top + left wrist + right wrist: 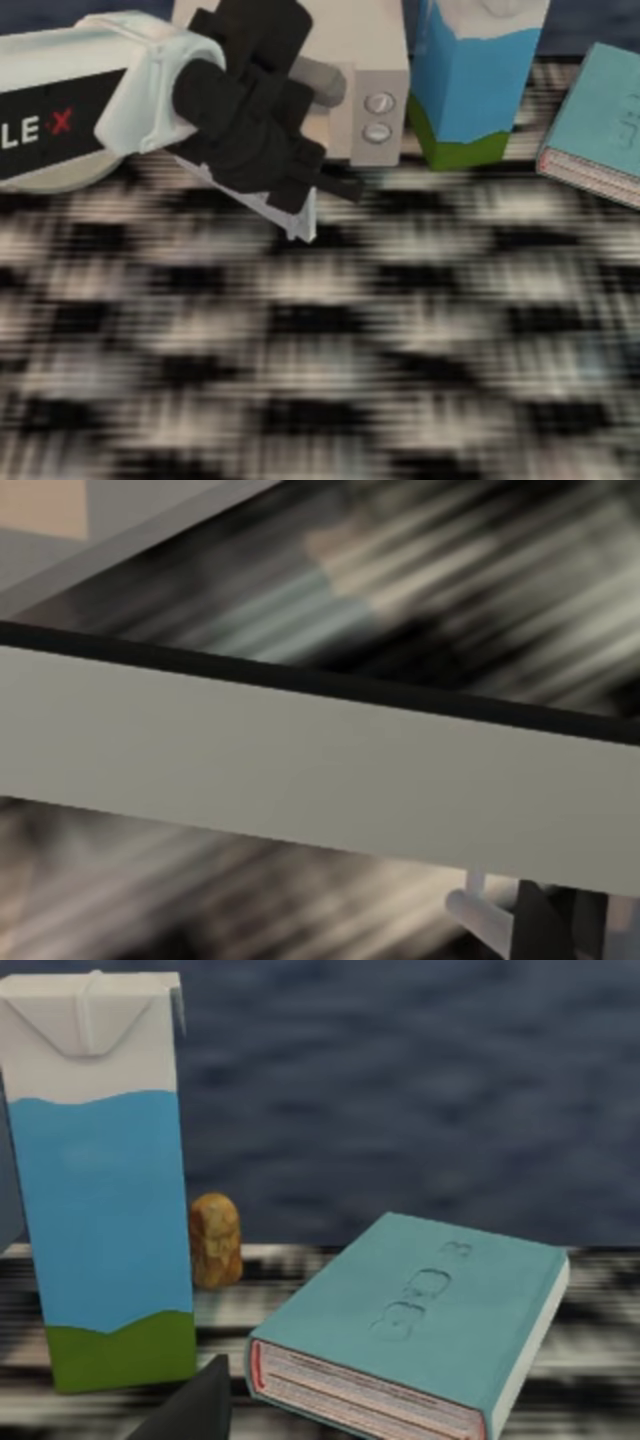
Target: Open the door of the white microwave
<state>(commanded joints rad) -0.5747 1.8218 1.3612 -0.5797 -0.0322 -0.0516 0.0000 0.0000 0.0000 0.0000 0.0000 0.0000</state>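
The white microwave (375, 60) stood at the back of the counter (400, 350), with a blue-white-green carton (470, 80) just to the right of it and a teal book (600, 120) further right again. The left gripper (300, 195) hung in front of the microwave's left half, its black body covering most of the front. A thin pale panel edge poked out below the gripper toward the counter, probably the door (295, 215) swung partly out, though that could not be confirmed from above. The left wrist view was filled by a flat off-white band, likely the door seen very close. Whether the left jaws were apart or clamped on the handle could not be told.

Judged step: pulling the door open. To do it well, the left arm should sweep in an arc about the hinge, not tug straight, so the microwave doesn't slide or nudge the carton.

The right arm was out of the top view; its wrist camera faced the carton, the book and a small brown object (215, 1240) behind them. Its jaws' state could not be told.
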